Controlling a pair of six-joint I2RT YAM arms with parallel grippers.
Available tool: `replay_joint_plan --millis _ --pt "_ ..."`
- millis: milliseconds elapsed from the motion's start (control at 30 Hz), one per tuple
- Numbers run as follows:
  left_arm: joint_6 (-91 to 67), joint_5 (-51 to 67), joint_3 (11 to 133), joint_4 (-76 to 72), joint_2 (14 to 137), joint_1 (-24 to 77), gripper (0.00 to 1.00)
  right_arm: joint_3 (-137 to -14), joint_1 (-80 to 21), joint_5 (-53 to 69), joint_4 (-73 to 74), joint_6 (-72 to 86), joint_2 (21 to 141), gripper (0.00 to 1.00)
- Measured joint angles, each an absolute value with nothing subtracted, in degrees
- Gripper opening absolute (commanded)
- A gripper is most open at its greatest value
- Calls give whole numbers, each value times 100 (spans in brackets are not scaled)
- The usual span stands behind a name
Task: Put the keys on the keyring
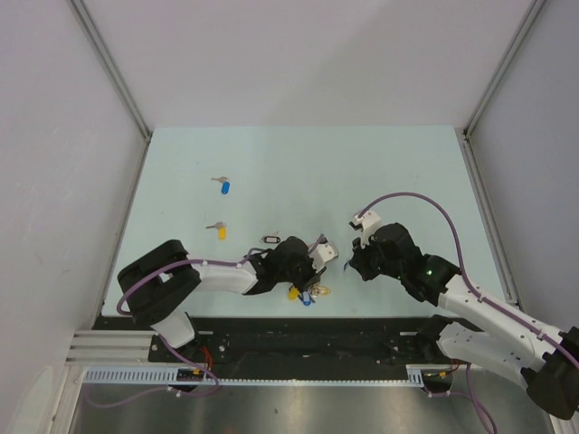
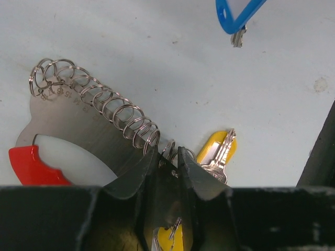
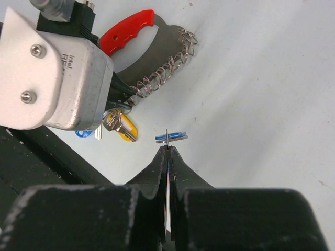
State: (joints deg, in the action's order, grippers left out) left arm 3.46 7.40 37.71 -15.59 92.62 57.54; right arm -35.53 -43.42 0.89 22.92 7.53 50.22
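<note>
My left gripper point(image 2: 168, 151) is slightly open at the edge of the keyring point(image 2: 68, 130), a silver plate with a red arc point(image 2: 31, 164) and a row of small rings along its rim. A yellow key point(image 2: 217, 154) hangs from it beside the jaws. In the right wrist view the keyring point(image 3: 162, 39) sits upper left, with the yellow key point(image 3: 123, 128) and a blue one point(image 3: 84, 133) below it. My right gripper point(image 3: 168, 149) is shut on a blue-tagged key point(image 3: 171, 138), seen edge-on, held off the table to the right of the keyring. That key also shows in the left wrist view point(image 2: 235, 15).
In the top view my left gripper point(image 1: 318, 256) and right gripper point(image 1: 355, 262) are close together near the table's front. A loose blue key point(image 1: 224, 187) and a loose yellow key point(image 1: 220, 231) lie to the left. A black-rimmed oval tag point(image 1: 271, 240) lies by the left arm.
</note>
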Motion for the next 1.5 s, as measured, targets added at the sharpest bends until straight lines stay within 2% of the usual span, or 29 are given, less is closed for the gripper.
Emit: replay_joint_plan --millis 100,333,433,833,867,900,1233,1400,1500 --pt "360 716 3841 -1435 9279 5763 26 -3551 -4342 89 2292 753 5000 0" --pt "454 648 3962 -1284 9336 5763 5 -3548 -4342 99 2290 753 4934 0" --pt "460 642 3962 -1284 9334 5765 0 -3548 -4342 139 2290 753 4915 0" --pt "521 810 3129 -2139 8908 5725 0 -3548 -4565 357 2268 668 4958 0" --pt "532 845 3039 -2231 8871 5712 2 -3548 -4602 373 2252 650 4991 0" --pt "550 882 2974 -2311 8838 5697 8 -3548 -4648 379 2235 635 5046 0" --pt "650 967 2869 -2532 8818 5638 25 -3548 -4840 390 2180 541 5433 0" --pt "666 965 2740 -2652 8785 5638 26 -3548 -4856 390 2106 534 5459 0" --pt "705 965 2665 -2692 8733 5638 23 -3548 -4858 392 2082 532 5476 0"
